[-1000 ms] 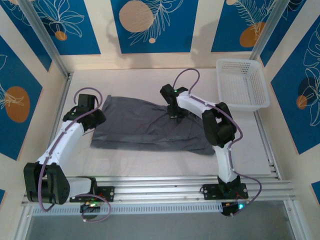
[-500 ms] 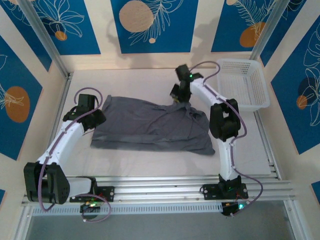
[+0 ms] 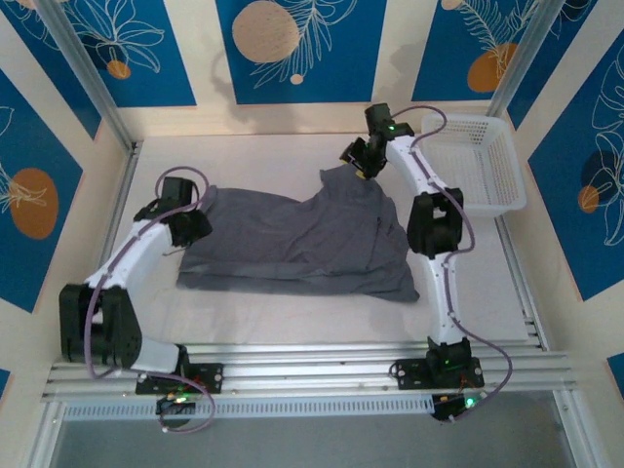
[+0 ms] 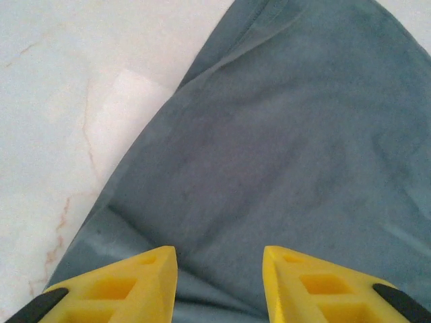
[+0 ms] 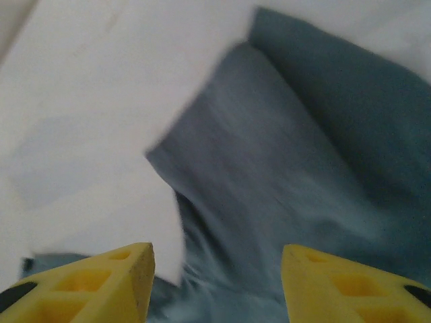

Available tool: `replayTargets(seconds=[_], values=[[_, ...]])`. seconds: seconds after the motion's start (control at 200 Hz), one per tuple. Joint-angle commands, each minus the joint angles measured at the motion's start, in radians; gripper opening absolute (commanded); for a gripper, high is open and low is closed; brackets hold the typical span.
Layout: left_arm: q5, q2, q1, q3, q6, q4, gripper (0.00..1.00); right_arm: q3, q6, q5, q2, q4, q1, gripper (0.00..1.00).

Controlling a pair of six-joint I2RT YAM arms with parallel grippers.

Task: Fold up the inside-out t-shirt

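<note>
The slate-grey t-shirt [image 3: 292, 239] lies spread across the middle of the table, with one corner drawn out toward the back right. My right gripper [image 3: 356, 161] hovers just over that far corner, open. In the right wrist view the yellow fingers [image 5: 114, 276] of the right gripper [image 5: 217, 256] stand wide apart, nothing between them, above blurred cloth [image 5: 283, 175]. My left gripper [image 3: 190, 226] sits over the shirt's left edge. In the left wrist view the left gripper [image 4: 217, 259] has its jaws apart, low over flat cloth [image 4: 283, 134].
A white mesh basket [image 3: 464, 119] stands at the back right, close to the right arm's forearm. Bare pale tabletop [image 3: 292, 322] runs along the front of the shirt. Aluminium frame posts rise at the back corners.
The right gripper carried a pinch of shirt from the middle toward the back right, then opened and let it go. The left arm's elbow shifted; its gripper stayed at the left edge.
</note>
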Motion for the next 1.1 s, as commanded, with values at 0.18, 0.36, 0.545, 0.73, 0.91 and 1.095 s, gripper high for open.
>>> replayTargets(seconds=[0.18,0.36,0.545,0.73,0.91,1.095], values=[[0.025,0.189,0.006,0.229,0.053,0.035,0.35,-0.373,-0.261,0.462,-0.255,0.032,-0.002,0.51],[0.049,0.194,0.006,0.24,0.089,0.027,0.35,-0.124,-0.351,0.485,-0.047,-0.11,-0.029,0.52],[0.039,0.194,0.006,0.241,0.114,0.012,0.36,-0.051,-0.328,0.338,0.064,-0.137,-0.047,0.48],[0.031,0.204,0.008,0.254,0.118,0.012,0.36,-0.067,-0.313,0.277,0.092,-0.133,-0.052,0.28],[-0.032,0.292,0.009,0.348,0.106,-0.003,0.38,-0.061,-0.344,0.288,0.038,-0.118,-0.051,0.0],[-0.099,0.53,0.012,0.564,0.149,-0.013,0.43,-0.126,-0.38,0.289,-0.067,-0.067,-0.031,0.0]])
